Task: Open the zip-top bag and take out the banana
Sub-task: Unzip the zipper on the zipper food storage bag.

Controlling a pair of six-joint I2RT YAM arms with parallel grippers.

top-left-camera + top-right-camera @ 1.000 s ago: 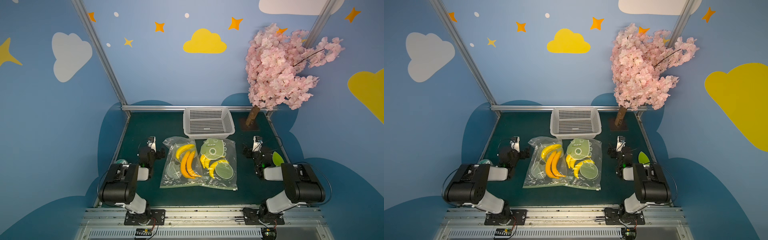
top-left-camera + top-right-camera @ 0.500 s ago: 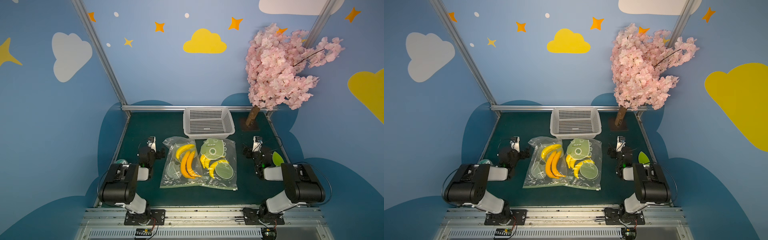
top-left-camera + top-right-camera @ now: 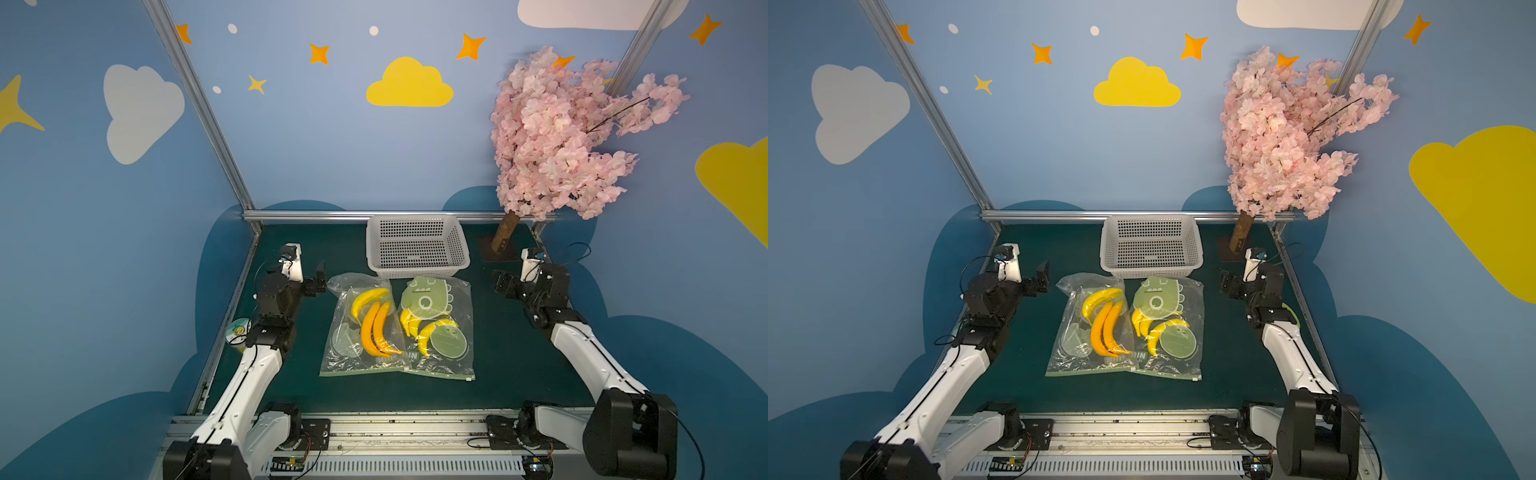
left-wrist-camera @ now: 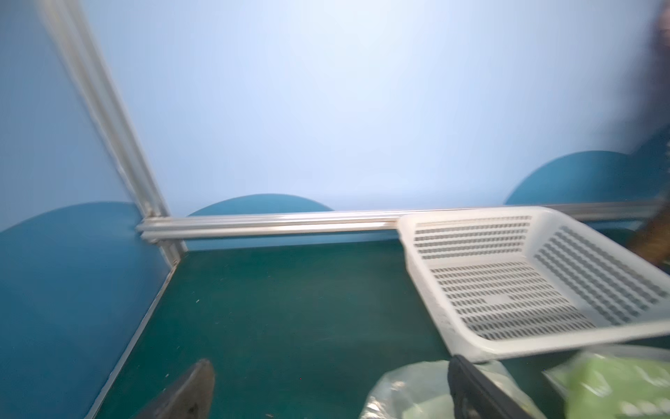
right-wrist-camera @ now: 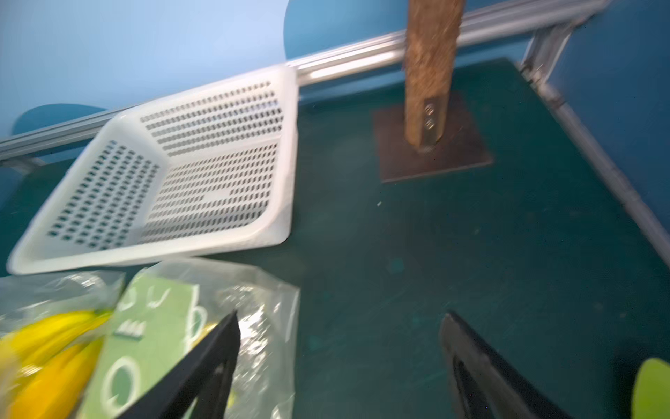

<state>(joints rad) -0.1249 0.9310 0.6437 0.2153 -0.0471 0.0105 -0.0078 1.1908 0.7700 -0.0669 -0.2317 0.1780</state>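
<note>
Two clear zip-top bags lie side by side on the green mat, their zip edges toward the near side. The left bag (image 3: 340,361) (image 3: 1067,361) holds a yellow banana (image 3: 368,299) and two orange ones (image 3: 374,332). The right bag (image 3: 461,299), printed with a green dinosaur, holds small yellow bananas (image 3: 428,332). My left gripper (image 3: 318,278) (image 4: 330,362) hangs open just left of the left bag's far corner (image 4: 409,388). My right gripper (image 3: 500,284) (image 5: 340,316) is open beside the printed bag (image 5: 159,326), raised well above the mat. Neither holds anything.
A white perforated basket (image 3: 415,249) (image 4: 471,344) stands just behind the bags. A pink blossom tree's trunk (image 3: 505,232) and base plate (image 5: 435,159) stand at the back right. A small round cup (image 3: 239,330) sits at the left edge, a green object (image 3: 1289,311) by the right arm.
Both arms have stretched out of their folded pose and both grippers have risen. The right jaws have narrowed a little. The bags have not moved.
</note>
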